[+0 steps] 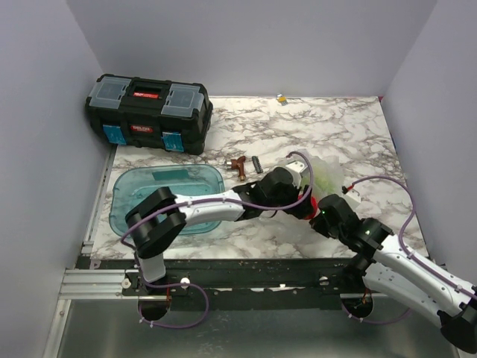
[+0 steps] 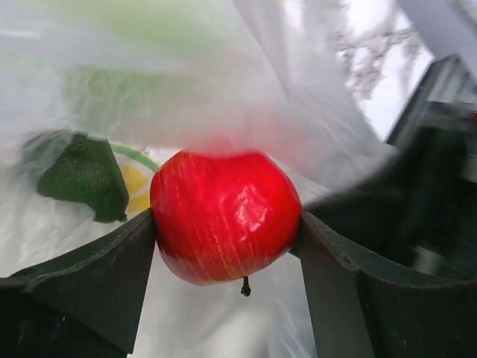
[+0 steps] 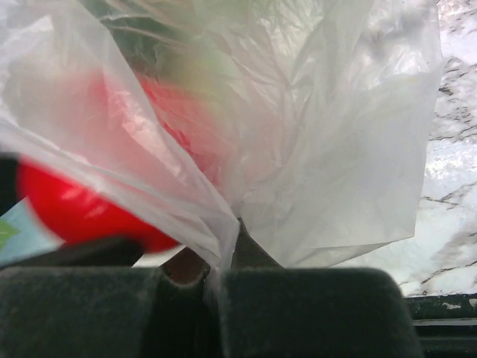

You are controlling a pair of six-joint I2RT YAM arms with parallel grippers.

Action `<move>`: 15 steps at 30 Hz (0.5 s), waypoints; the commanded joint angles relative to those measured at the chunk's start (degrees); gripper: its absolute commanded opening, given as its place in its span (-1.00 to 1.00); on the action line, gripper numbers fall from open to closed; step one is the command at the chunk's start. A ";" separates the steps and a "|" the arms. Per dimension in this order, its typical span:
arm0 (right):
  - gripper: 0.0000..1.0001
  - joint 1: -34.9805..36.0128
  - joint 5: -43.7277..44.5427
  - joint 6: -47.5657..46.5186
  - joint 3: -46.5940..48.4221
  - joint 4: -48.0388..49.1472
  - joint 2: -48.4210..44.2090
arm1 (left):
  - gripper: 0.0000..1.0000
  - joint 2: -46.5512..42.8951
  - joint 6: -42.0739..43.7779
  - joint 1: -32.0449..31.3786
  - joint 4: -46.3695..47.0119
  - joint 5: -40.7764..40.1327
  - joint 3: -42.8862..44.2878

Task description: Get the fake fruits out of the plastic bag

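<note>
I count two arms, one plastic bag [image 1: 326, 176] and, of its contents, two fruits I can name for certain: one red apple [image 2: 223, 224] and one dark green avocado [image 2: 83, 176]. A pale green blur [image 2: 141, 89] sits higher up behind the film, too soft for me to identify. The apple is glossy red with faint yellowish streaks and a short dark stem at the bottom. The left gripper [image 2: 227, 227] has its jaws clamped on the apple's two sides, right at the bag's mouth, with film draped over the top of the fruit and its lower part bare. The avocado lies inside the bag to the left of the apple, beside a yellow and green print. The bag itself is thin, clear and crinkled. It sits on the right half of the marbled desk [image 1: 350, 134]. The right gripper [image 3: 220, 280] has its jaws closed on a gathered fold of it, the film fanning upward from the pinch. Well apart on the left are one black toolbox [image 1: 147, 112] at the back and one teal translucent tray [image 1: 168, 195] nearer me. A small brown piece [image 1: 238, 165] and a small dark piece [image 1: 256, 164] lie between them and the bag.
</note>
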 commanded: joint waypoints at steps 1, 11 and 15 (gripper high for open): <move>-0.99 0.11 2.08 0.90 0.59 -1.16 -0.84 | -0.60 -9.02 -1.28 0.12 -6.54 5.41 -2.85; -0.99 0.09 2.79 1.43 -1.38 -2.21 -6.64 | -0.78 -25.46 -1.34 0.37 -17.65 3.91 -8.79; -0.99 0.08 2.30 0.95 -1.49 -2.71 -7.88 | -0.86 -33.73 -0.80 0.74 -22.38 0.83 -12.39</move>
